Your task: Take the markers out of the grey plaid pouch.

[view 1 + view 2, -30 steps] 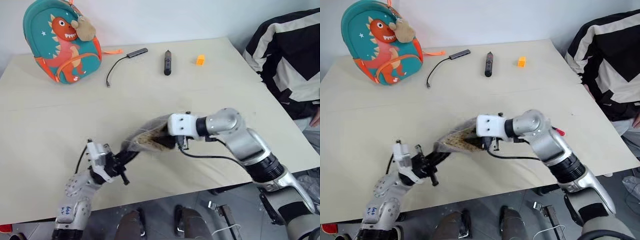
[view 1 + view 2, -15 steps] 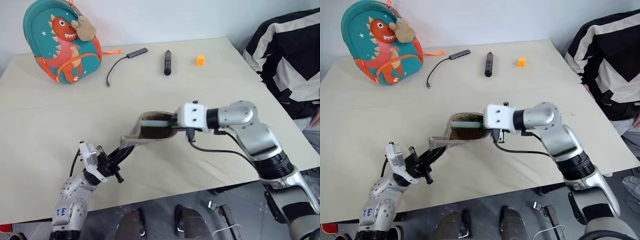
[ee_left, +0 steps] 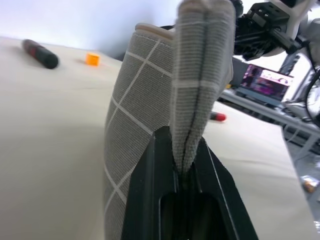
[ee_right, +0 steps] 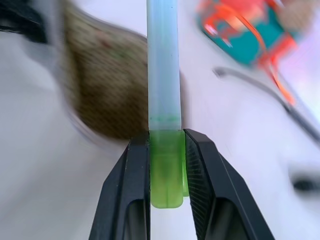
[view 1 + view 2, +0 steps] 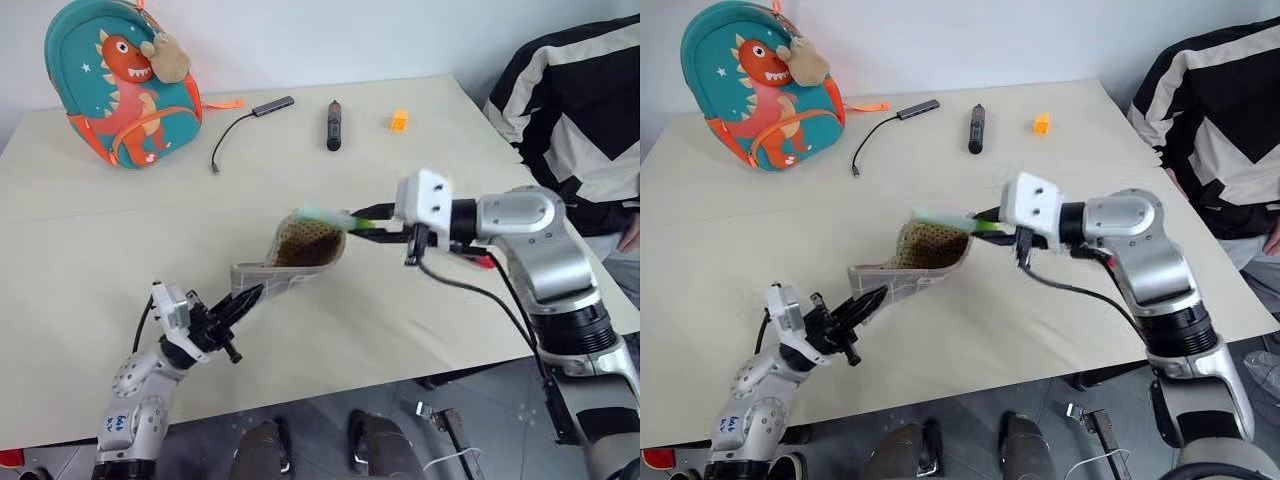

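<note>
- Jaws, right gripper (image 4: 165,165): closed narrow on the bright green marker (image 5: 325,216), pinching its green cap end; barrel runs straight out between the fingers.
- Jaws, left gripper (image 3: 182,170): clamped tight on a fold at one end of the grey plaid pouch (image 5: 902,272); pouch lifted off the table (image 5: 120,250), open mouth and tan lining turned up toward the right gripper.
- Marker pos.: held above the pouch mouth, roughly level; long axis points from the right gripper toward the robot's left; free tip over the mouth rim; whether the tip is fully clear of the fabric cannot be told (blur).
- Key relation: marker axis lies across the mouth, pouch to the left of the right jaws; judgement: extraction nearly done for this one; next move calls for carrying it away to the right, then setting it on bare table.
- Red marker (image 5: 483,262): lies on the table just beside the right arm, partly hidden; looks already out.
- Risk (judgement): tip snagging the rim; pouch slipping from the thin pinch.
- Misc.: black pen-like stick (image 5: 333,124), orange block (image 5: 399,121), teal backpack (image 5: 120,80) at far edge; seated person (image 5: 575,110) at the robot's right.
</note>
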Controlling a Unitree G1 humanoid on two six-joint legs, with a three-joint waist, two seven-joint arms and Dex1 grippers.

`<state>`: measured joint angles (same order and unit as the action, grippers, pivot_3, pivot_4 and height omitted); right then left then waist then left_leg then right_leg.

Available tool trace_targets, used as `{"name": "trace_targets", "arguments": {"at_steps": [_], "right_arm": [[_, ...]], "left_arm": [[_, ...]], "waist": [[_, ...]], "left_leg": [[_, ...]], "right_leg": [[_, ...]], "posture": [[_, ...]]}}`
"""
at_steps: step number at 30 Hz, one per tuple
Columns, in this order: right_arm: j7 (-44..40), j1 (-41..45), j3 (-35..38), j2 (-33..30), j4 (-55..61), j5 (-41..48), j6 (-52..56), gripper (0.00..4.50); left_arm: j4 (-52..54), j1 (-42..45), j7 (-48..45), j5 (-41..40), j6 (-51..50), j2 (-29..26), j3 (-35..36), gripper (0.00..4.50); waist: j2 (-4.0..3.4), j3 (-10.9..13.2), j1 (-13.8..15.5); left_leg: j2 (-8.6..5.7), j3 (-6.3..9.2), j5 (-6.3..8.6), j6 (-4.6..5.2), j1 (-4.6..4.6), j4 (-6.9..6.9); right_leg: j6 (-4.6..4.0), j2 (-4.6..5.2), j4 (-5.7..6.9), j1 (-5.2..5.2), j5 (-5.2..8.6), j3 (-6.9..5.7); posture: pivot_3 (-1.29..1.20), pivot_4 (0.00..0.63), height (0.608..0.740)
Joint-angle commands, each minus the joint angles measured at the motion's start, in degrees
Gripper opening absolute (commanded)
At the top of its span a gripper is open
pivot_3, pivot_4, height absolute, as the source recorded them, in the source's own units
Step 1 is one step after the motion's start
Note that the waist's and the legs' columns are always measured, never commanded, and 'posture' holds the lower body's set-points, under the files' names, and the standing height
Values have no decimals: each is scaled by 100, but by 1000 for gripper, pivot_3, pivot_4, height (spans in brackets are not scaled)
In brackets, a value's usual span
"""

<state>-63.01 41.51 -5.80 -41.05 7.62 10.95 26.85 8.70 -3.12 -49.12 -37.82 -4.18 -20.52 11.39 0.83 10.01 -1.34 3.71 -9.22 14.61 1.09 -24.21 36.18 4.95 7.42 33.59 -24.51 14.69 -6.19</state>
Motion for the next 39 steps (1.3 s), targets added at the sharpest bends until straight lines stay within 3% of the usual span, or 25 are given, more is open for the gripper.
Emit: {"name": "trace_targets", "arguments": {"at_steps": [1,9,14,21,25,28,32,39], "right_arm": [[136,-462,266,-383,345,194,938,659],[790,-1767,503,-1149,839,31,2202,659],[1127,-2034,667,-907,611,163,2284,659],[1386,-1765,744,-512,409,417,2250,2819],[1404,-1487,572,-454,322,252,1568,4111],[1466,-1232,787,-86,307,554,1350,4111],[1406,-1267,864,185,286,609,563,4111],[1374,-1660,586,300,414,574,1,4111]], "left_arm": [[270,-103,92,28,87,-69,196,0],[249,-111,77,65,129,-99,200,0],[182,-11,115,-59,-31,-67,203,0],[182,22,249,-210,-287,-31,324,0],[172,24,483,-396,-523,-18,537,0],[202,38,750,-701,-791,47,765,0],[17,27,1909,-2027,-1834,253,1529,0],[-166,-169,2681,-2640,-2433,297,2126,0]], "waist": [[1,0,15],[0,0,-9],[1,0,-25],[0,0,-16],[0,0,-21],[0,0,-30],[0,0,-22],[5,-1,-13]], "left_leg": [[0,1,4,2,0,0],[-2,-18,12,11,-1,2],[3,-23,10,9,3,4],[-1,-35,9,14,2,4],[-3,-39,10,17,2,5],[1,-39,10,16,4,6],[4,-35,8,16,5,7],[-8,-37,14,28,4,23]], "right_leg": [[-2,1,-5,0,1,-1],[4,3,-10,1,-2,3],[-3,-5,-17,2,2,2],[8,-10,-17,-1,-5,5],[18,-10,-16,-3,-10,6],[24,-16,-13,-3,-14,6],[24,-23,-4,-3,-14,7],[30,-19,-1,4,-17,5]], "posture": [[0,150,740],[0,150,740],[0,150,740],[0,150,740],[0,150,740],[0,150,740],[0,150,740],[0,150,740]]}}
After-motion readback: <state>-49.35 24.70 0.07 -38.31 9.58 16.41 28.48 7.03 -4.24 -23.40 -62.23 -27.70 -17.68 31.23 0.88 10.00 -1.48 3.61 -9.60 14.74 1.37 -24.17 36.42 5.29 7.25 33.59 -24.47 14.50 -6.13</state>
